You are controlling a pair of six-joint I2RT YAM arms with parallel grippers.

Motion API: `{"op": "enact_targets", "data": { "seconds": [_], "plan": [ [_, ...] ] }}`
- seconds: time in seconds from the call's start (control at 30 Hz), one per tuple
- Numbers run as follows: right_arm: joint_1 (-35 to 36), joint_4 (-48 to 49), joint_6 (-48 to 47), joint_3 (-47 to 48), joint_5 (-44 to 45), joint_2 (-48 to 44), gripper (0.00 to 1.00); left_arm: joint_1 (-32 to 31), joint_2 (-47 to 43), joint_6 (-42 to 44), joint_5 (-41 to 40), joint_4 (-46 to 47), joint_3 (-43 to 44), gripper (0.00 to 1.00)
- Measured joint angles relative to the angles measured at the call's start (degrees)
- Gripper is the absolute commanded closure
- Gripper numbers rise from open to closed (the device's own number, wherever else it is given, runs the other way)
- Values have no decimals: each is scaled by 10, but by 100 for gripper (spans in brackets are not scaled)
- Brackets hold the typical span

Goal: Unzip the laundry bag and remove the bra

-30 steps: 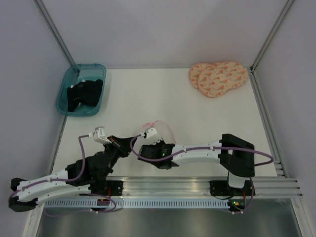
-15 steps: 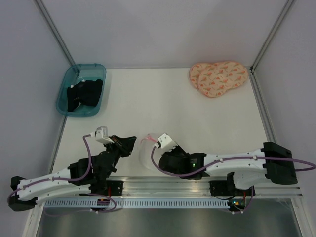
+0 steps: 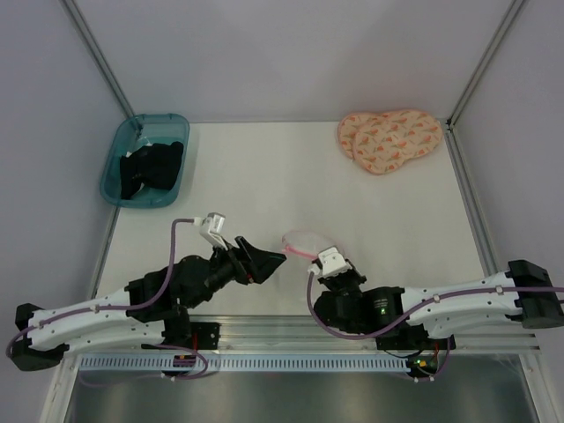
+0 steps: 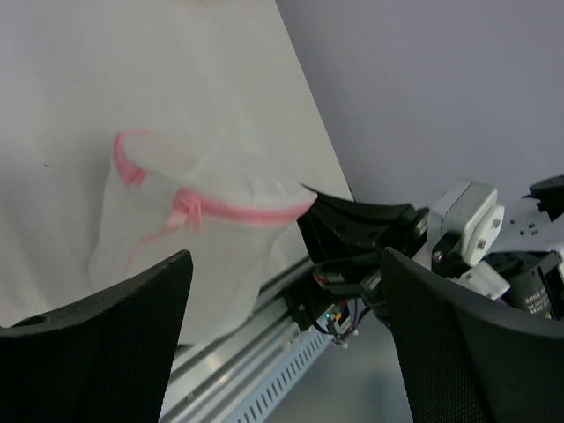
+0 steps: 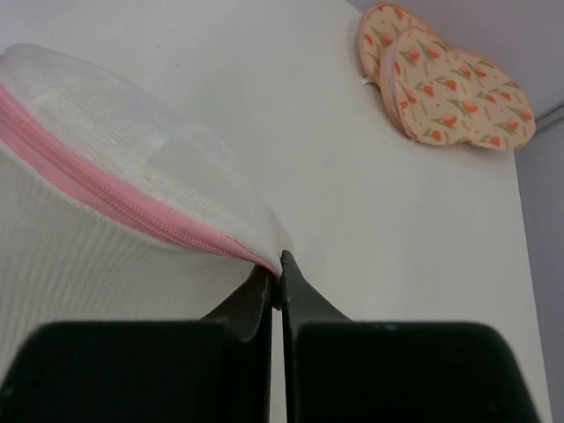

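Seen from above, a small rounded laundry bag of see-through white mesh with pink edging (image 3: 302,238) hangs near the middle of the frame, above the white table (image 3: 291,176). The right gripper (image 3: 307,254) reaches up from the lower right and is clamped on the bag's pink rim. In the right wrist view, the right gripper's two dark fingers (image 5: 257,300) are pressed together on the end of the pink zip (image 5: 115,207), which runs as a closed line across the mesh. Only the white mesh itself shows above the zip, and the bag looks empty.

The left gripper (image 3: 269,263) is just left of the bag, spread wide and holding nothing. In its wrist view, its black fingers (image 4: 106,344) frame the bag from the lower corners without touching it.

A teal plastic bin (image 3: 122,141) holding black clothing (image 3: 152,167) stands at the upper left of the overhead view. A peach patterned pad (image 3: 389,139) lies at the upper right, well apart from the bag.
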Motion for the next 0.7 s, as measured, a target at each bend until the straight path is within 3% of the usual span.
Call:
{"op": "enact_targets", "data": {
  "seconds": [0.17, 0.33, 0.5, 0.7],
  "plan": [
    [2, -3, 34, -19, 60, -68, 100, 2, 10, -38, 58, 8, -4, 1],
    [7, 19, 28, -54, 84, -142, 100, 15, 9, -83, 95, 57, -36, 0],
    [7, 23, 21, -59, 93, -171, 99, 35, 80, -99, 153, 111, -39, 0],
    [8, 21, 23, -59, 100, -176, 100, 177, 166, -137, 300, 194, -39, 0]
  ]
}}
